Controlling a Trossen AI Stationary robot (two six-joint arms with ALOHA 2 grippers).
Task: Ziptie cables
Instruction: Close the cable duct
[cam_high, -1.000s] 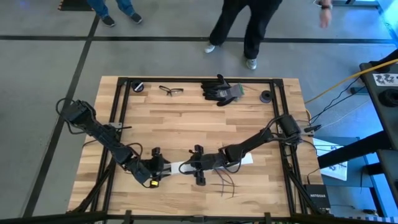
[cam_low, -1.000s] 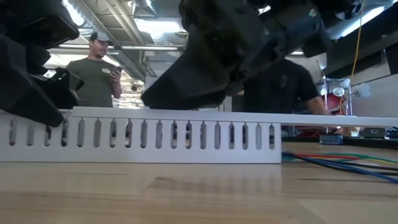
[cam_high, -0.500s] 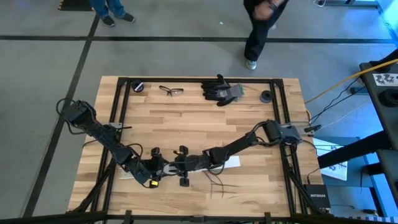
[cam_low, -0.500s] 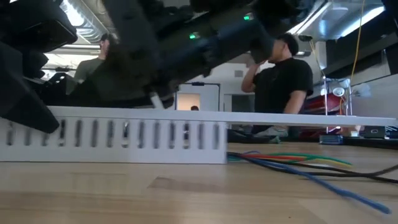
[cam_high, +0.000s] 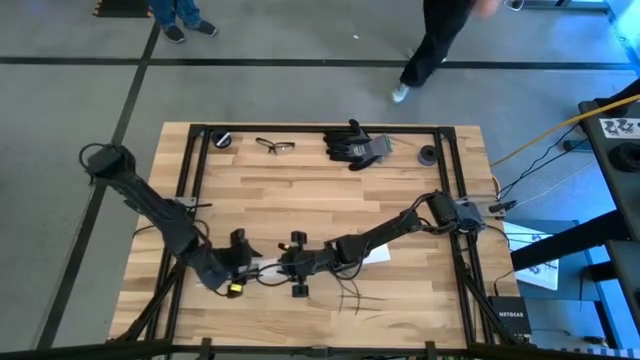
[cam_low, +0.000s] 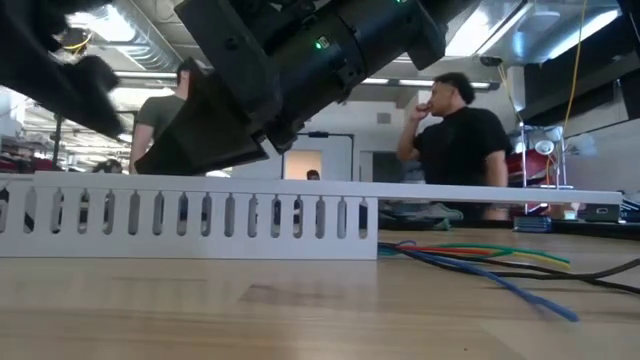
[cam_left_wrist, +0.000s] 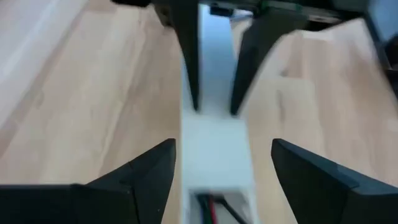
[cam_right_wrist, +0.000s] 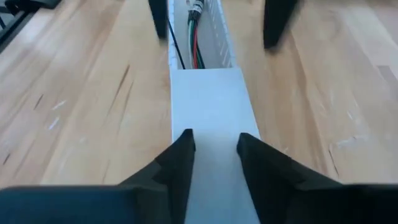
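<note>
Two grippers meet over the duct (cam_high: 372, 256) near the table's (cam_high: 300, 190) front edge: our left gripper (cam_left_wrist: 214, 158) gapes empty, right gripper (cam_right_wrist: 214, 152) is over its lid (cam_right_wrist: 211, 118), not gripping it. Cables (cam_low: 470, 262) inside look floppy; we'd grasp them bunched

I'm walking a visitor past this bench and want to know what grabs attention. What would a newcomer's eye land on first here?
First, the two dark arms meeting over a white slotted cable duct near the table's front edge. The right gripper is over the duct's flat lid, fingers apart, while the left gripper straddles the duct with fingers spread. Next, the coloured cables spilling from the duct's end, and black gloves at the far edge.
</note>
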